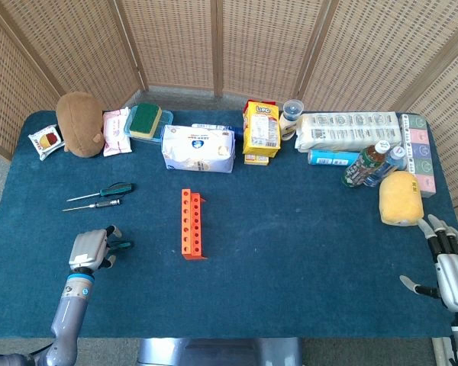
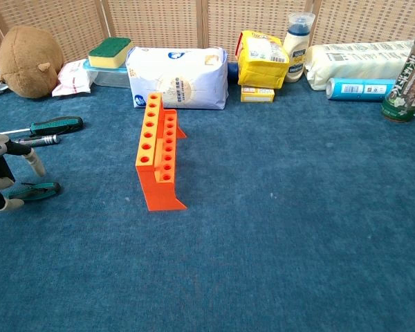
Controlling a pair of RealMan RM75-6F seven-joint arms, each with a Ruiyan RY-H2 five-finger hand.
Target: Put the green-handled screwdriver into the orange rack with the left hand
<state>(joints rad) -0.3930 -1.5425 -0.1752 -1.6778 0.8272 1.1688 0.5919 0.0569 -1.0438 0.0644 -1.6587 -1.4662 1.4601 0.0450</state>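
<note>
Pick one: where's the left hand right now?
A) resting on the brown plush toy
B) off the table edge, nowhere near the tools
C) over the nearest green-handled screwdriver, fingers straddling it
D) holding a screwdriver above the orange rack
C: the left hand sits over the nearest green-handled screwdriver, which lies flat on the cloth with fingers on either side; the orange rack holds nothing.
</note>
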